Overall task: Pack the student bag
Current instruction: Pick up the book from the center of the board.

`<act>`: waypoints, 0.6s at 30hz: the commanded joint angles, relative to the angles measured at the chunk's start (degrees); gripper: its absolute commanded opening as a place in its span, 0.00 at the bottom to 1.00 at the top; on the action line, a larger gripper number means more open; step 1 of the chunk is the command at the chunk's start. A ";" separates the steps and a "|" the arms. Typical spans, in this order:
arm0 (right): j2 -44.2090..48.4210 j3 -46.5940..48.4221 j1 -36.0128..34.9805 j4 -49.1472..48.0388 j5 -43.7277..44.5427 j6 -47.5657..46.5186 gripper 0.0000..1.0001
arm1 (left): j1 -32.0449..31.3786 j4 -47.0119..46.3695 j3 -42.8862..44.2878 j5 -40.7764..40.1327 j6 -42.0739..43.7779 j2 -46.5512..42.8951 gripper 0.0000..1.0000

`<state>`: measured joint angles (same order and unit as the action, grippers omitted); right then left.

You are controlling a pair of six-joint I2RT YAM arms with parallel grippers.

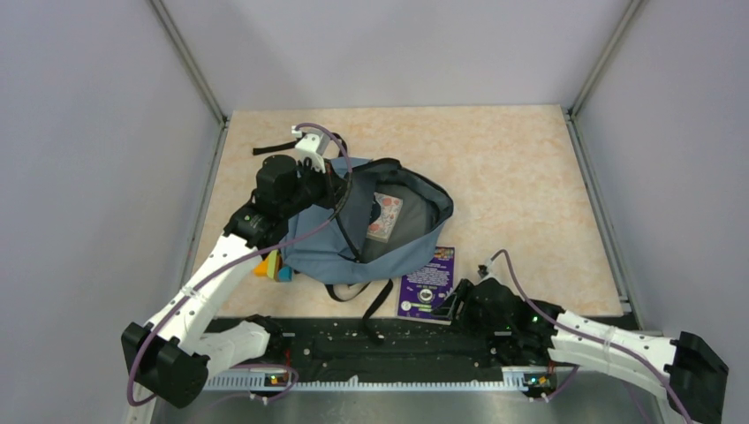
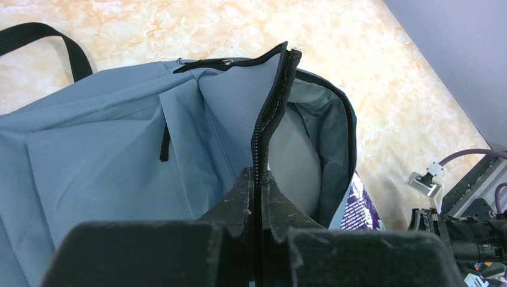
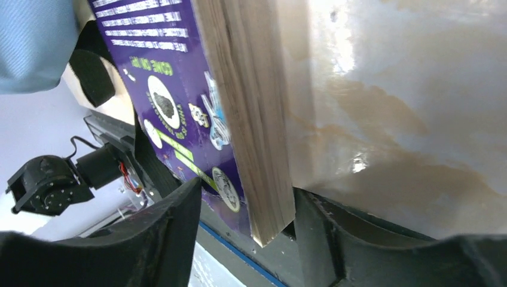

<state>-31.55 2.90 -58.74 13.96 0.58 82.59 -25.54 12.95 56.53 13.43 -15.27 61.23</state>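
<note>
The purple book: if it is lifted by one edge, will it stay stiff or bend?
Likely stiff: the purple book shows a thick, straight page block. Its smooth cover might slip in the right gripper, which straddles it only near one corner.

Purple book (image 1: 427,281) at the near edge of the mottled peach tabletop (image 1: 521,177), with white print and round pictures on its cover (pale page edge shows in the right wrist view). Small red-and-white patterned booklet (image 1: 385,216) farther back, to the left. Orange, yellow and blue blocks (image 1: 273,266) clustered well left. Grey walls (image 1: 88,132) all round.
</note>
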 commanded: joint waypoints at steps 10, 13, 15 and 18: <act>-1.22 5.07 -0.46 0.77 7.49 -4.96 0.04 | -0.11 -2.41 -0.20 0.11 -0.13 -1.20 0.00; 0.56 8.32 -0.45 5.24 10.09 -7.29 0.00 | -0.08 -2.32 -0.20 0.03 0.05 -1.36 0.00; 1.86 10.74 -0.41 8.07 12.14 -9.17 0.00 | -0.08 -2.32 -0.24 0.02 0.11 -1.47 0.00; 2.61 16.16 -0.41 15.43 18.97 -13.18 0.00 | -0.12 -2.35 -0.15 0.02 0.15 -1.63 0.00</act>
<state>-30.63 10.59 -58.78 21.50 7.55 75.96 -25.54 12.97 56.53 13.41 -15.27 61.23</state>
